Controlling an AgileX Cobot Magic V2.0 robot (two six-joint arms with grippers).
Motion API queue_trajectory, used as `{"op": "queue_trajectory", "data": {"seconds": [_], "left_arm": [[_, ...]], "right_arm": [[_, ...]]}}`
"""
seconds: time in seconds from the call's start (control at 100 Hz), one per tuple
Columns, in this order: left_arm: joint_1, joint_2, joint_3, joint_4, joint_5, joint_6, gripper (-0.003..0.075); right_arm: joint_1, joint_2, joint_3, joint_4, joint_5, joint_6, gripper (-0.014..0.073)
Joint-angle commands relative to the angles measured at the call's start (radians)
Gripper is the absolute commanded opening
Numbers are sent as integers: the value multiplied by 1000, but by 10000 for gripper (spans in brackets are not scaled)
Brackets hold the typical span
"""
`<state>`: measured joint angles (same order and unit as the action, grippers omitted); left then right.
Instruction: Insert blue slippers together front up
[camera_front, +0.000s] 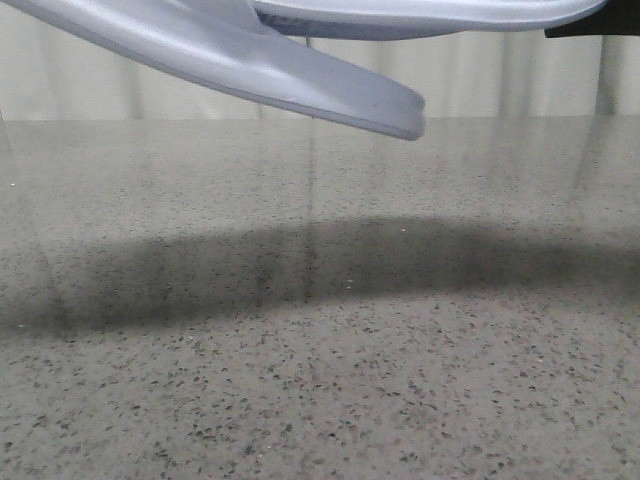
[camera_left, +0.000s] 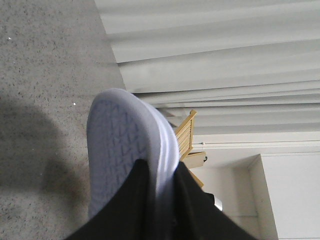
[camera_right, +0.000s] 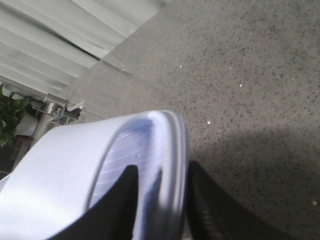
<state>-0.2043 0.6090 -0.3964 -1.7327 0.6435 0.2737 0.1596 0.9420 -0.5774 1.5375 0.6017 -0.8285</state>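
Two slippers up in the air, one in each gripper!
Left gripper (camera_left: 159, 200) is clamped across one blue slipper (camera_left: 125, 150), right gripper (camera_right: 160, 205) across the other slipper (camera_right: 100, 165), both high over the speckled table (camera_front: 320, 380) (edge-only holds). My worry: foam twisting, straps misaligned, one slipping free.

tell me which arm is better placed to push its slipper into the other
Left, probably. Its slipper hangs tilted with a free end pointing toward the right one, which lies level. Both pincers, left and right, grip firmly.
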Motion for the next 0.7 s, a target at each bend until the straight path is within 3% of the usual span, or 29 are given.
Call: {"op": "queue_trajectory", "data": {"seconds": [0.0, 0.18, 0.69], "left_arm": [[-14, 7, -39, -55, 93, -10, 16], [-14, 7, -39, -51, 89, -8, 16], [-14, 11, -39, -25, 12, -8, 16]], "right_arm": [[6, -11, -34, 33, 39, -39, 297], [-3, -46, -34, 33, -14, -77, 320], [-3, -476, -34, 7, -456, -315, 320]]}}
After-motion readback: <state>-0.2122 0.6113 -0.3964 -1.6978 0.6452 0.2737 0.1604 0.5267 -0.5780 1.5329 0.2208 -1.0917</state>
